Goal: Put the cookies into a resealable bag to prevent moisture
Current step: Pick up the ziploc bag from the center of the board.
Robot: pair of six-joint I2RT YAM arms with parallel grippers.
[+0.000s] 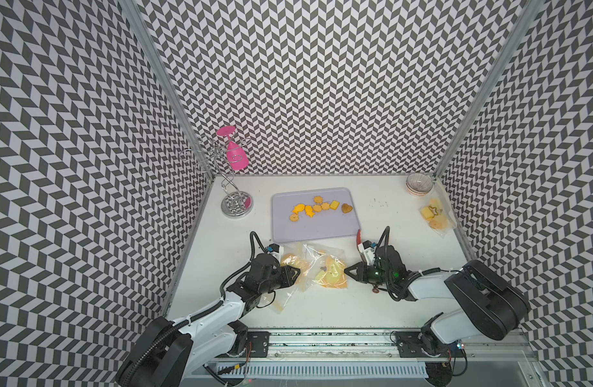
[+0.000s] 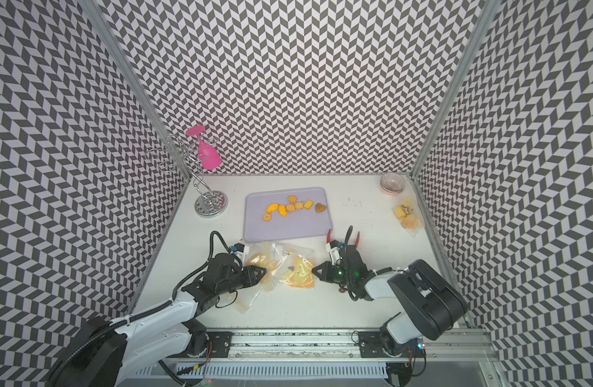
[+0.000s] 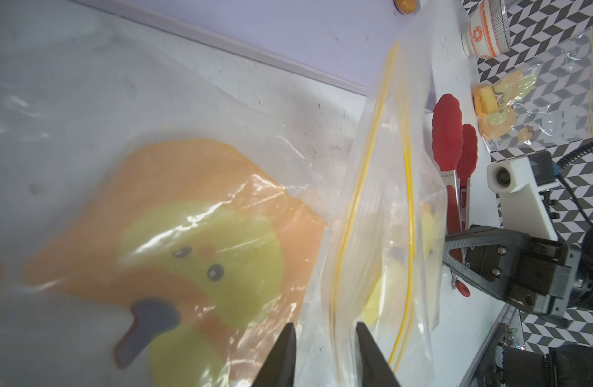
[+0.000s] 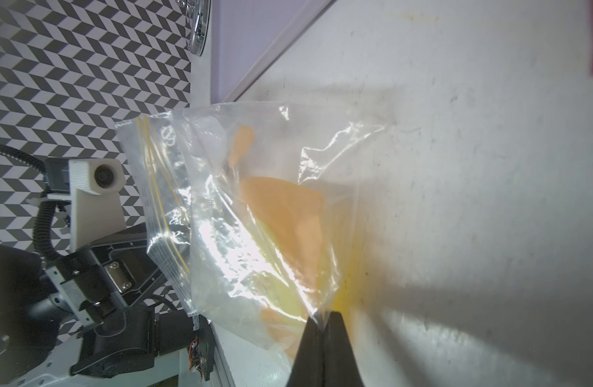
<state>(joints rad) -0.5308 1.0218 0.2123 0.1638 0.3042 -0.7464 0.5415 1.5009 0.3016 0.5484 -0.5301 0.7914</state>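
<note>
The left end effector (image 3: 325,330) has its fingers (image 3: 281,355) slightly spread, with the yellow zipper rim of the clear bag (image 1: 317,268) standing between them. Opposite, the right end effector (image 4: 323,318) is pressed together, pinching the bag's other edge. The bag sits crumpled on the counter (image 1: 322,311) between the two. The cookies (image 1: 317,208) lie in a loose row on the lilac tray (image 1: 308,231), just behind the bag and apart from it. Red tongs (image 3: 447,134) lie beside the right arm.
</note>
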